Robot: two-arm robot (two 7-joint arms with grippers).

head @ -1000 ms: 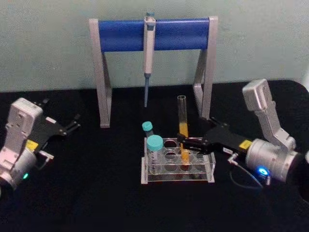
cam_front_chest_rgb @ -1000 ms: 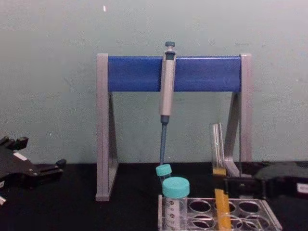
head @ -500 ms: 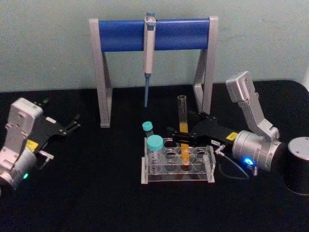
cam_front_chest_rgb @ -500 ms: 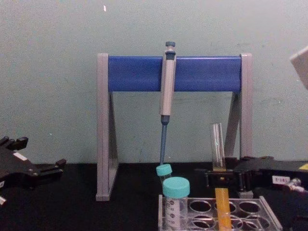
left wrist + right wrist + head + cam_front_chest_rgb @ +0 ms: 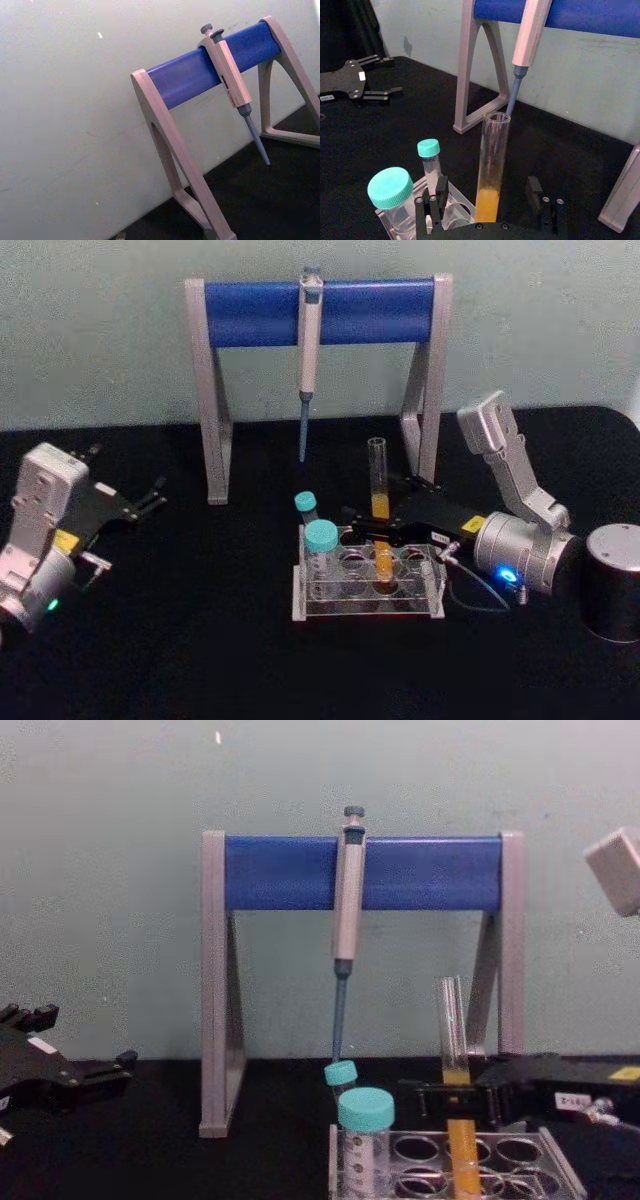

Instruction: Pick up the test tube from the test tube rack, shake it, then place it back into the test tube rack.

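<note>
r pincer astride test tube, side gaps, l pincer parked

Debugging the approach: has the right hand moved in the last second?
Yes. The right hand shifted left against the test tube rack, now open around the test tube.

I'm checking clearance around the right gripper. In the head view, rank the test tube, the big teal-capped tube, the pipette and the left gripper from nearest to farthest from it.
1. test tube, between the right gripper's open fingers.
2. big teal-capped tube, leftward in the rack.
3. pipette, hanging on the stand behind.
4. left gripper, parked far left.
</note>
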